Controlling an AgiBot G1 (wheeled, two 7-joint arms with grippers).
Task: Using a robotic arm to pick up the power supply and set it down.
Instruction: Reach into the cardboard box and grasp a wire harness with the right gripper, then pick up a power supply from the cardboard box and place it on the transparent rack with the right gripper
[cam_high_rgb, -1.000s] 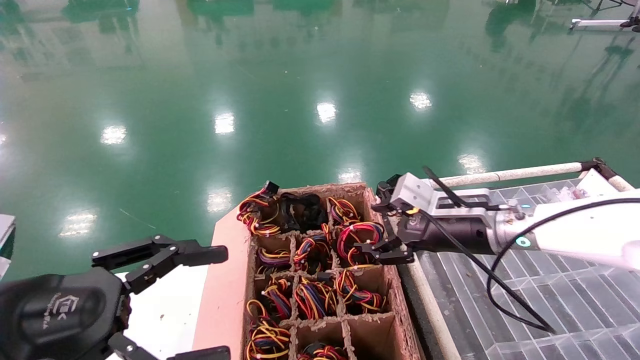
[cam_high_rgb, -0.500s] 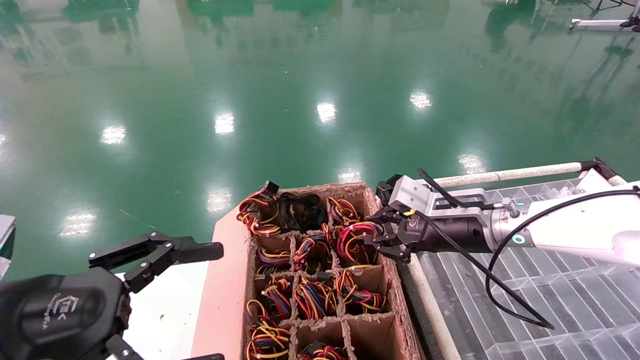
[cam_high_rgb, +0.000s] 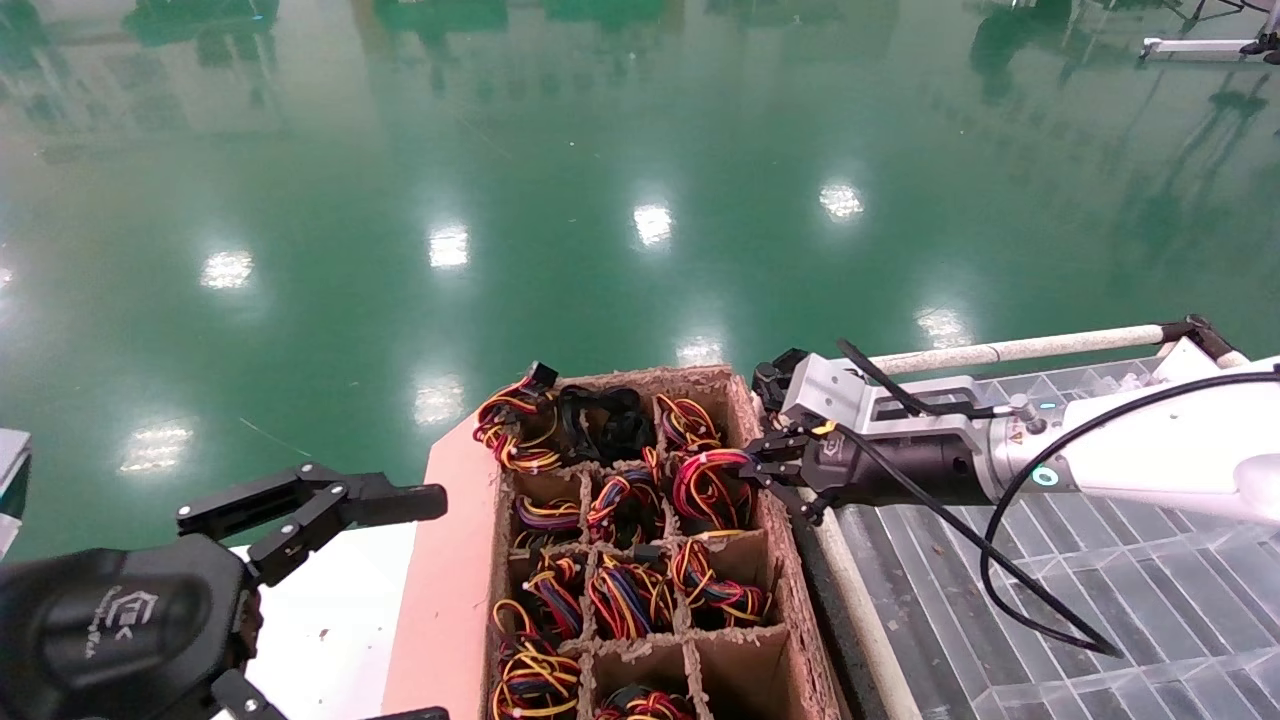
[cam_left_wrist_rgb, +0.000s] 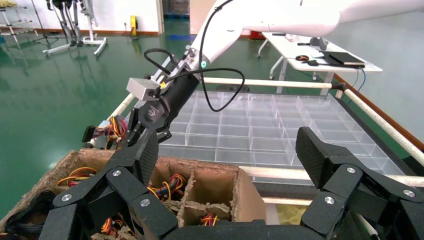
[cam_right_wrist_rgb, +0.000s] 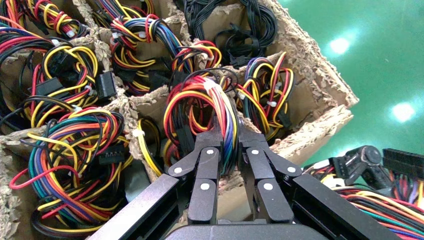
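Observation:
The power supply shows only as a loop of red, yellow, orange and blue wires (cam_high_rgb: 708, 482) (cam_right_wrist_rgb: 200, 100) in a right-hand cell of the cardboard box; its metal body is hidden in the cell. The robotic arm, my right one, reaches in from the right. Its gripper (cam_high_rgb: 762, 466) (cam_right_wrist_rgb: 229, 136) is shut on that wire loop, one finger on each side of the bundle. The same arm (cam_left_wrist_rgb: 165, 100) appears in the left wrist view, above the box's far end. My left gripper (cam_high_rgb: 440, 606) (cam_left_wrist_rgb: 230, 150) hangs open at the lower left, holding nothing.
The divided cardboard box (cam_high_rgb: 790, 580) (cam_right_wrist_rgb: 310, 65) holds several more wire bundles; one far cell has black cable (cam_high_rgb: 600, 420). A clear compartment tray (cam_high_rgb: 1100, 600) (cam_left_wrist_rgb: 260, 120) lies to the right, behind a white rail (cam_high_rgb: 1020, 350). Green floor lies beyond.
The right gripper's fingers, spread around the wire loop a second ago, have closed onto it. The left arm has barely moved.

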